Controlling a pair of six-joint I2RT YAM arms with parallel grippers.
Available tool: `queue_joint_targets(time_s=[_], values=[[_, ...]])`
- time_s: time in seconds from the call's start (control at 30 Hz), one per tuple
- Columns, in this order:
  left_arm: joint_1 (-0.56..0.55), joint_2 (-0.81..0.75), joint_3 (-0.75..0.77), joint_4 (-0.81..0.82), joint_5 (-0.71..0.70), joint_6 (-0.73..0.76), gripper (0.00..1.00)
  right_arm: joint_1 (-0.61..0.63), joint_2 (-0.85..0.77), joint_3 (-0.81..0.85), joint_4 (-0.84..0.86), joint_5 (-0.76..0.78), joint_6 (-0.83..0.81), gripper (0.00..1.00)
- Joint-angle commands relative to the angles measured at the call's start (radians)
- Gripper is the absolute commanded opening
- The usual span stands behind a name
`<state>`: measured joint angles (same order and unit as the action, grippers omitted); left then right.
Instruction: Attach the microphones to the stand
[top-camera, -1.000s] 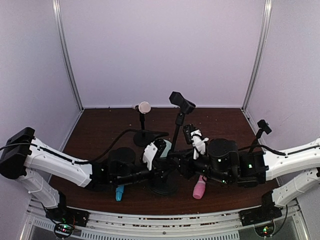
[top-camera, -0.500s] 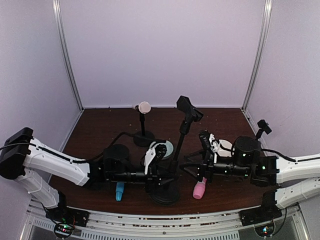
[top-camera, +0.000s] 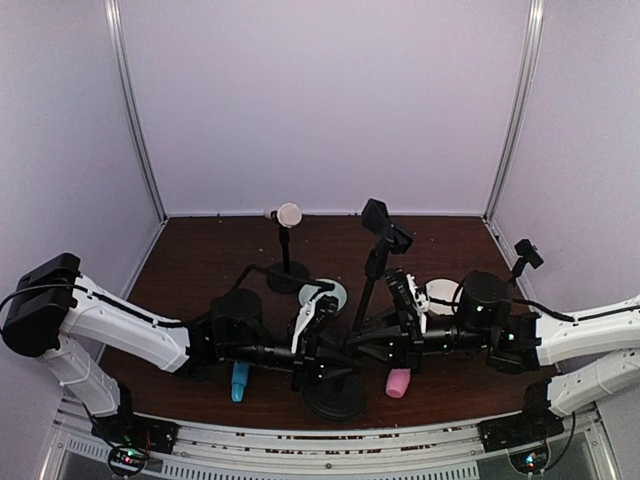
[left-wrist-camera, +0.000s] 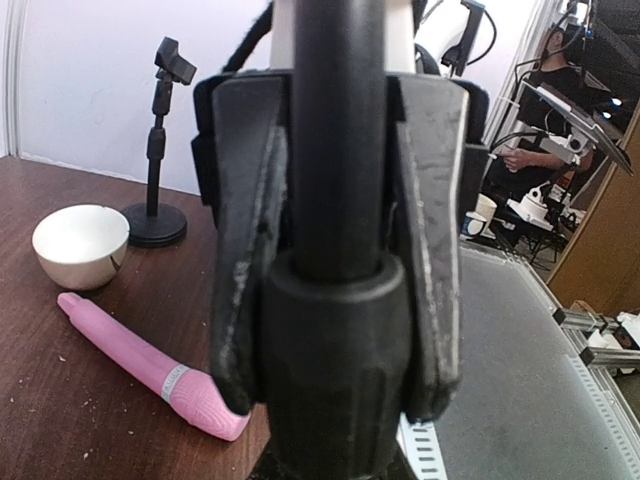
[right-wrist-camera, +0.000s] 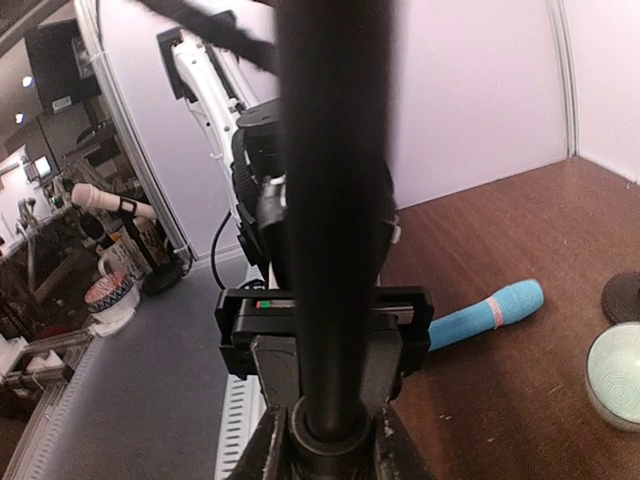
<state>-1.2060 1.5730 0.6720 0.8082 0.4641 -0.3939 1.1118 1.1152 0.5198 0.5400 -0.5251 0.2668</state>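
Near the table's front edge, seen from above, the left gripper (top-camera: 335, 350) and right gripper (top-camera: 372, 335) meet on the tall black metal microphone stand (top-camera: 366, 285). Right of its base lies the pink plastic microphone (top-camera: 398, 382), left the sky-blue plastic microphone (top-camera: 238, 382). The cream plastic microphone (top-camera: 287, 213) sits on a short stand (top-camera: 285, 262) far back.

Left wrist: 2 fingers (left-wrist-camera: 245, 280) pinch the pole.

Right wrist: the jaws are closed around it too.

These sticks look light, stiff and slick, so mid-shaft seems the best hold.
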Motion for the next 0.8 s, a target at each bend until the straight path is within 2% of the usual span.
queue_joint_targets(time_s=[0.0,0.07,0.1,0.17,0.23,0.3,0.37,0.5,0.57,0.67,0.77], values=[[0.006,-0.018,0.036,0.079,-0.036,-0.007,0.0,0.003,0.009,0.036,0.03,0.015,0.011,0.12],[0.006,-0.033,0.04,0.016,-0.139,0.01,0.0,0.011,0.019,0.05,0.0,0.142,0.061,0.0],[0.003,-0.046,0.047,-0.035,-0.208,0.026,0.0,0.03,0.025,0.066,-0.043,0.262,0.115,0.0],[-0.018,-0.072,0.068,-0.157,-0.417,0.065,0.0,0.099,0.047,0.141,-0.239,0.636,0.167,0.0],[-0.034,-0.085,0.09,-0.234,-0.596,0.086,0.0,0.167,0.092,0.227,-0.373,0.852,0.222,0.0],[-0.039,-0.09,0.1,-0.277,-0.709,0.086,0.0,0.208,0.129,0.286,-0.453,0.986,0.293,0.0],[-0.04,-0.093,0.09,-0.262,-0.725,0.099,0.0,0.215,0.144,0.309,-0.465,0.996,0.288,0.01],[-0.04,-0.111,0.08,-0.266,-0.676,0.115,0.0,0.199,0.12,0.3,-0.426,0.887,0.203,0.32],[-0.04,-0.132,0.064,-0.257,-0.628,0.133,0.0,0.169,0.086,0.283,-0.422,0.804,0.177,0.44],[-0.034,-0.17,0.045,-0.244,-0.527,0.164,0.0,0.127,0.007,0.202,-0.368,0.645,0.11,0.52],[-0.014,-0.204,0.019,-0.205,-0.381,0.175,0.0,0.088,-0.071,0.112,-0.291,0.496,0.055,0.57]])
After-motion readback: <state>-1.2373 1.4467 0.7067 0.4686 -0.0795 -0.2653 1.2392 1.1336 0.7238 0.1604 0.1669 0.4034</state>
